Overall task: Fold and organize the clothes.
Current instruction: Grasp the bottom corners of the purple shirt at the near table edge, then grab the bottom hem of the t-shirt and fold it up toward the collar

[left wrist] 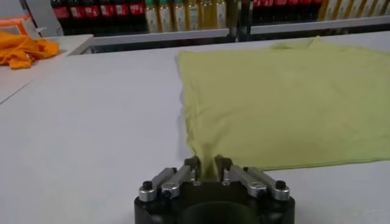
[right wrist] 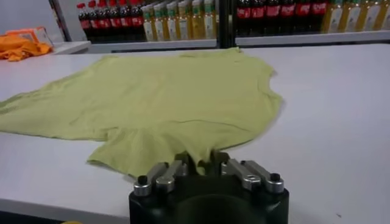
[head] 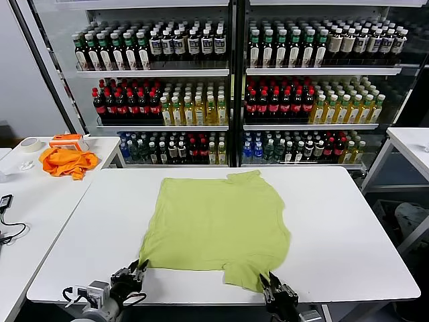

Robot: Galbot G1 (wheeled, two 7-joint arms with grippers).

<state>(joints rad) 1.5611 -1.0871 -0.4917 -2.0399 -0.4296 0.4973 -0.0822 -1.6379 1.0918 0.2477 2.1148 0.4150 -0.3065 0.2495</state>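
The lime-green T-shirt (head: 218, 225) lies flat on the white table (head: 348, 228), plain face up, no print showing. My left gripper (head: 137, 272) is at the table's near edge, shut on the shirt's near left corner (left wrist: 206, 165). My right gripper (head: 270, 282) is at the near edge too, shut on the near right sleeve corner (right wrist: 201, 159). In the left wrist view the shirt (left wrist: 286, 103) stretches away from the jaws. In the right wrist view the shirt (right wrist: 158, 103) spreads out ahead, with a sleeve flap beside the jaws.
A second white table (head: 40, 194) stands to the left with an orange cloth (head: 66, 161), a tape roll (head: 29, 143) and a cable (head: 7, 201). Shelves of bottles (head: 234, 87) line the back. Another table (head: 412, 144) is at the right.
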